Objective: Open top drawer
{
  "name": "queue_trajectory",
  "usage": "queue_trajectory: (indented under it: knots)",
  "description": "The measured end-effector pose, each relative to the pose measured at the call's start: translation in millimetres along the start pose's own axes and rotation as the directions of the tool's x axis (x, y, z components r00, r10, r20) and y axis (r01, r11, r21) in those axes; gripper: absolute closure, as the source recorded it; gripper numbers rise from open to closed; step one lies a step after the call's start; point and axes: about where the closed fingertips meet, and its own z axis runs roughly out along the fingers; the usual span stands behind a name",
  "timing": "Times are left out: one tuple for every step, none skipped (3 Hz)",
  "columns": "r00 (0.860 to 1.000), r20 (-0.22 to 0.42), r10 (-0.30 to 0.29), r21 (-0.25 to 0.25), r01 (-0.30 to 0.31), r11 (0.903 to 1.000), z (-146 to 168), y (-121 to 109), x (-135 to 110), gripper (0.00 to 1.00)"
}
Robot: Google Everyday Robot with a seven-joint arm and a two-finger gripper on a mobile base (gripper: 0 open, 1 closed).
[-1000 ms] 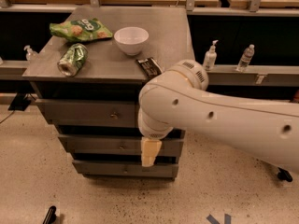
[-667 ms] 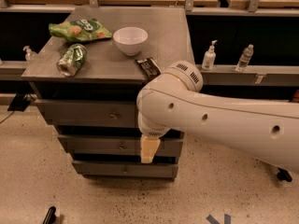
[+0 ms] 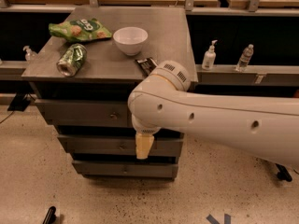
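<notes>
The top drawer [image 3: 84, 114] is the widest grey front, right under the tabletop of the grey cabinet [image 3: 107, 64], with a small round metal knob [image 3: 113, 116] at its centre. Its right end is hidden behind my white arm [image 3: 205, 120]. My gripper [image 3: 143, 147] hangs as a cream-coloured tip from the arm's elbow-like end. It sits in front of the middle drawer [image 3: 93, 145], lower than the top drawer's knob and to its right, apart from it. The narrowest drawer [image 3: 124, 169] is at the bottom.
On the cabinet top lie a green chip bag [image 3: 79, 30], a green can [image 3: 71, 59] on its side, a white bowl [image 3: 130, 39] and a dark bar [image 3: 145, 65]. A sanitizer bottle [image 3: 209, 56] and a water bottle [image 3: 244, 57] stand on the right shelf. The speckled floor [image 3: 93, 199] lies in front.
My arm and gripper have shifted slightly to the left. The drawers and the things on top have not moved.
</notes>
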Motion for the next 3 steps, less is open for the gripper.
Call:
queue_trajectory:
  knots:
    - [0.999,-0.001,-0.044,0.054,0.044,0.9976,32.1,-23.0,-19.0,0.0]
    - [0.998,-0.006,-0.069,0.067,0.069,0.9953,64.8,-33.7,-30.9,0.0]
    - [0.997,-0.008,-0.082,0.074,0.082,0.9939,81.6,-39.0,-36.7,0.0]
